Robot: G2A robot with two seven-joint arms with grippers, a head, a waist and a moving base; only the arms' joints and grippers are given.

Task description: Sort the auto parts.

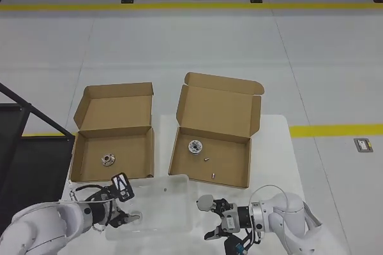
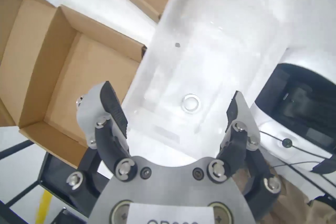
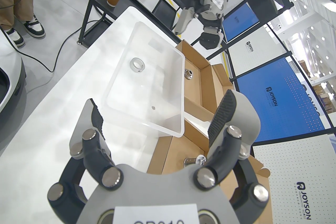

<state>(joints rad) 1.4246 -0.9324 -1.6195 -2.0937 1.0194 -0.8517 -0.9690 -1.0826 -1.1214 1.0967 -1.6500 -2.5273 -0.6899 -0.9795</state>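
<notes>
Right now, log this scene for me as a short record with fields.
Table: white table, two open cardboard boxes, one clear bin
Bin: clear bin holds a metal ring and a small dark piece
Box on left arm's side: one metal fitting
Box on right arm's side: round part, two screws
Left gripper: fingers open, empty, above the bin's end near the ring
Right gripper: fingers open, empty, off the bin's other end
</notes>
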